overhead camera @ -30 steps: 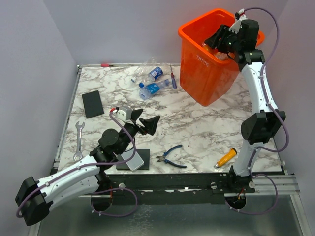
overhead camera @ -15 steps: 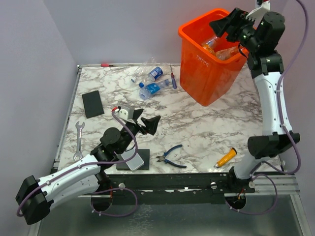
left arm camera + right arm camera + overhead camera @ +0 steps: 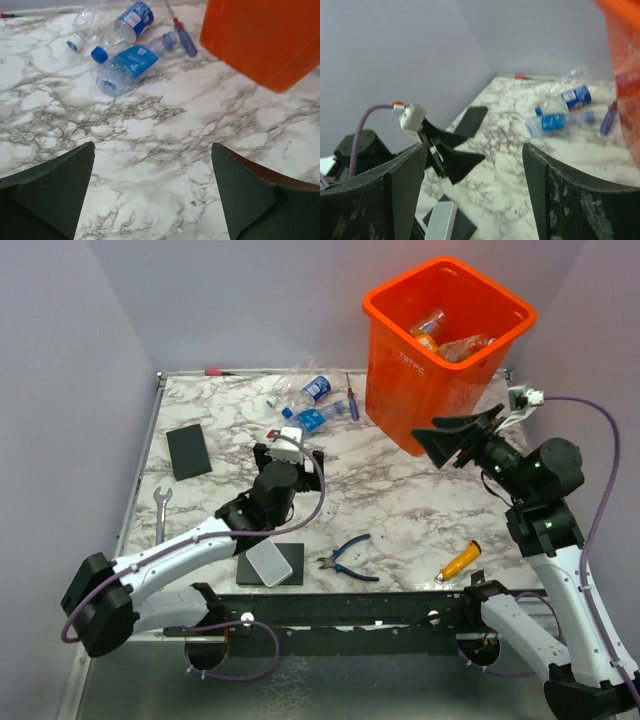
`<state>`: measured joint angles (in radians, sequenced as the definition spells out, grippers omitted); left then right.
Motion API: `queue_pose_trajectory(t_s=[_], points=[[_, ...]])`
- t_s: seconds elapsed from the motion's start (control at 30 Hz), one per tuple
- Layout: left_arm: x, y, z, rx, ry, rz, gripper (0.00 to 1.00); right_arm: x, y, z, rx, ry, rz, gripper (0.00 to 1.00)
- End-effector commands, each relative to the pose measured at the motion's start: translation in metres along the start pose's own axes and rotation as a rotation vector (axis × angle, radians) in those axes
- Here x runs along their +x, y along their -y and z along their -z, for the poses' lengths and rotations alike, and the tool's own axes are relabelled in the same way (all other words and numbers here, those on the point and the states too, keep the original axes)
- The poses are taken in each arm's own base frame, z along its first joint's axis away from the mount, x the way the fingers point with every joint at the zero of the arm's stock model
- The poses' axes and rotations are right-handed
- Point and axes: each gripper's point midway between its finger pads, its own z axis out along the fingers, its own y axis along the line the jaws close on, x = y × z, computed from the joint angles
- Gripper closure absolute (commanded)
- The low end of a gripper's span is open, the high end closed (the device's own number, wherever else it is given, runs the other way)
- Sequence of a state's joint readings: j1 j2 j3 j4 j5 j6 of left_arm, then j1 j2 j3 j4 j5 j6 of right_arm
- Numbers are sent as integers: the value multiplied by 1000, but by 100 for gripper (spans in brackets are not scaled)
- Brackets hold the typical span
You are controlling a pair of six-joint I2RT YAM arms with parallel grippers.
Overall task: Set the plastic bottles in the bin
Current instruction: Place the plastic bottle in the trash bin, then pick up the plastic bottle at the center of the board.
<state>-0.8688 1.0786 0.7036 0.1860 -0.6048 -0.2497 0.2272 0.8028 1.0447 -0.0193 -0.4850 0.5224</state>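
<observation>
Perhaps three bottles (image 3: 127, 67) outside bin (image 3: 260, 40)

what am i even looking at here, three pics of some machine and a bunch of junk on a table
These are two robot arms bolted to a marble-patterned table. The wide picture comes from a camera above and behind them. The other two come from cameras on each wrist, so the dark wedges at the bottom are that arm's own fingers. The left gripper and the right gripper are both open and hold nothing. At the far side stands an orange bin with crushed plastic bottles inside; a few more bottles lie on the table left of it. Scattered around are blue-handled pliers, an orange utility knife and a wrench.
</observation>
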Motion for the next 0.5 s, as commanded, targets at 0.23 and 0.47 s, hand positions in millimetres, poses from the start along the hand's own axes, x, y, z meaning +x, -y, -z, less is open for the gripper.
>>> queue_pose_trajectory(t_s=[0.23, 0.47], points=[[68, -43, -82, -124, -446, -440, 1, 164, 55, 57, 153, -269, -236, 23], [84, -48, -153, -175, -532, -644, 1, 200, 66, 78, 213, -289, -310, 24]])
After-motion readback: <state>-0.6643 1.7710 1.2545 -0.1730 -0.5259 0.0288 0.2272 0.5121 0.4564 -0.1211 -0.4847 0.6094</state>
